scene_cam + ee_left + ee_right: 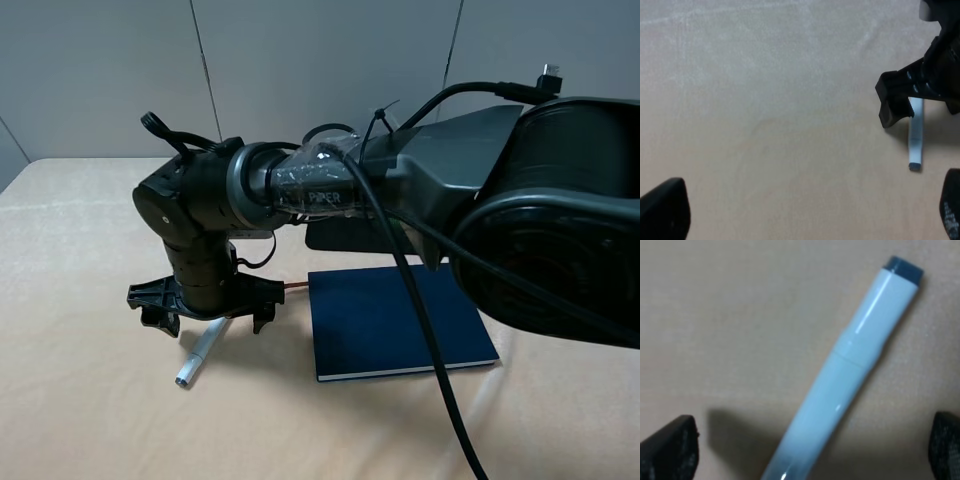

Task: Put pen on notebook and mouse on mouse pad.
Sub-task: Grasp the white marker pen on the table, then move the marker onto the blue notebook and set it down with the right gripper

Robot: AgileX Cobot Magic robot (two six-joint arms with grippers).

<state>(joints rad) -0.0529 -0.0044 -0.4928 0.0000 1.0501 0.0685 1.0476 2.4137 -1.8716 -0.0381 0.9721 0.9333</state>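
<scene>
Glossy black arm (200,215), grey collar (240,185), taped wrist (315,190) lettered PIPER, trailing black cables (418,300).

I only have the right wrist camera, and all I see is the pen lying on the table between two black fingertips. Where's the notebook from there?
Observer: In the high view the notebook lies flat on the table to the right of the pen, apart from it.
Operator: Is my gripper lined up over the pen?
Observer: The right gripper hangs open over the pen's far end, straddling it. The pen's silver end pokes out on the near side.
Operator: And the left arm?
Observer: The left gripper is open and holds nothing. Its wrist view shows the pen and the right gripper some way off across bare table.
</scene>
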